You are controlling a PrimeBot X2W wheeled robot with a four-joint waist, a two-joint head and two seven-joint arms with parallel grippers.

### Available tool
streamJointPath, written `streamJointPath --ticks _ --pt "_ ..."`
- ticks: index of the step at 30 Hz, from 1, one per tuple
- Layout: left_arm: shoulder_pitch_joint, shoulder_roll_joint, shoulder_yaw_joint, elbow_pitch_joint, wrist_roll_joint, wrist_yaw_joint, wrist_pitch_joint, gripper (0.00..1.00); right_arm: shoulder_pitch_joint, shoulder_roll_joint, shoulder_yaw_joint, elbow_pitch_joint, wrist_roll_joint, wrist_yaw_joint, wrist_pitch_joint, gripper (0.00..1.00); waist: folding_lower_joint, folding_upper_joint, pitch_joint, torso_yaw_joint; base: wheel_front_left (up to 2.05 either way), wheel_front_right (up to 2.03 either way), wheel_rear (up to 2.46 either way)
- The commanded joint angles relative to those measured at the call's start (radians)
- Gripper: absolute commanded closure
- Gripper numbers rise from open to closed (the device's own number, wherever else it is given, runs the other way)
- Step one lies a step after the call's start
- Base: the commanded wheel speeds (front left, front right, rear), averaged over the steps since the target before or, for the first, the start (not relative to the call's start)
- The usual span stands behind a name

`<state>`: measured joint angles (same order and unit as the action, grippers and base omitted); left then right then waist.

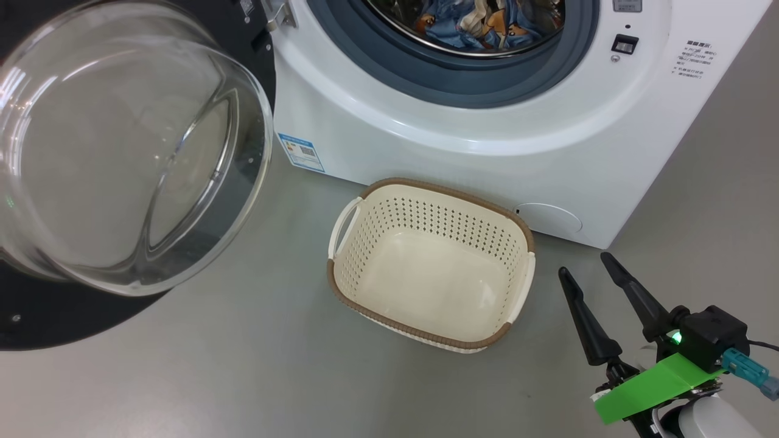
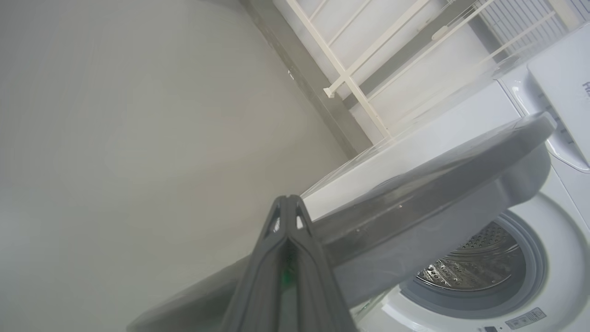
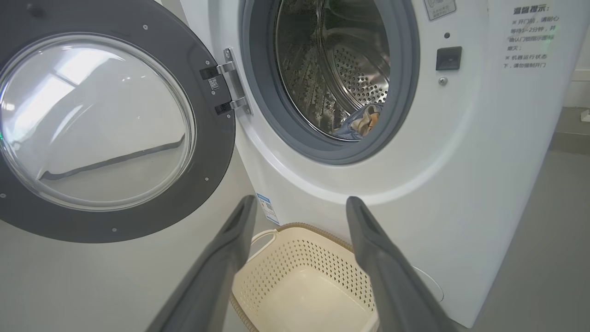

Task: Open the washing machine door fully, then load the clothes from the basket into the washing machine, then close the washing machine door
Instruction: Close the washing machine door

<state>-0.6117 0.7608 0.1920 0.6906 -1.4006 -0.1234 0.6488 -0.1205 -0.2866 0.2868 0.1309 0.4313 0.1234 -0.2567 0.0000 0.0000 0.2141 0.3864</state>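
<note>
Head view: clothes (image 1: 481,27) cropped at top

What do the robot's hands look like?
The right gripper has two long, dark, pointed fingers on a black block with a tiny green light, a bright green tape strip and a teal plug. The left gripper is dark grey too.

a printed notice (image 3: 530,37) in dark chinese characters stands on the white front of the washing machine (image 3: 461,175), right of the drum opening. its heading reads 温馨提示 and its last line reads 请勿强制开门. a blue label (image 1: 300,152) sits at the machine's lower corner nearest the door (image 3: 214,152), its print too small to read. a small sticker (image 3: 213,84) with a square code sits on the door's dark rim by the hinge.
</note>
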Motion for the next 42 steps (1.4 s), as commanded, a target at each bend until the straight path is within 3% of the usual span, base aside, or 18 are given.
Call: streamJointPath --ticks 1,28,42 --pt "0.004 0.039 0.0 -0.05 -0.02 -0.007 0.033 1.0 -0.017 -0.008 0.013 -0.021 0.001 0.007 -0.005 0.0 0.0 0.0 -0.004 0.001 0.0 0.0 0.0" --pt "0.103 0.0 -0.119 -0.411 -0.161 -0.007 0.321 1.0 0.039 0.0 -0.059 -0.019 -0.007 0.007 -0.005 0.0 0.0 0.0 -0.099 -0.024 0.0 0.0 0.0" --pt "0.115 -0.07 -0.213 -0.604 -0.149 -0.007 0.359 1.0 0.074 0.004 -0.122 -0.026 -0.016 0.007 -0.005 0.0 0.0 0.0 -0.143 -0.133 0.0 0.0 0.0"
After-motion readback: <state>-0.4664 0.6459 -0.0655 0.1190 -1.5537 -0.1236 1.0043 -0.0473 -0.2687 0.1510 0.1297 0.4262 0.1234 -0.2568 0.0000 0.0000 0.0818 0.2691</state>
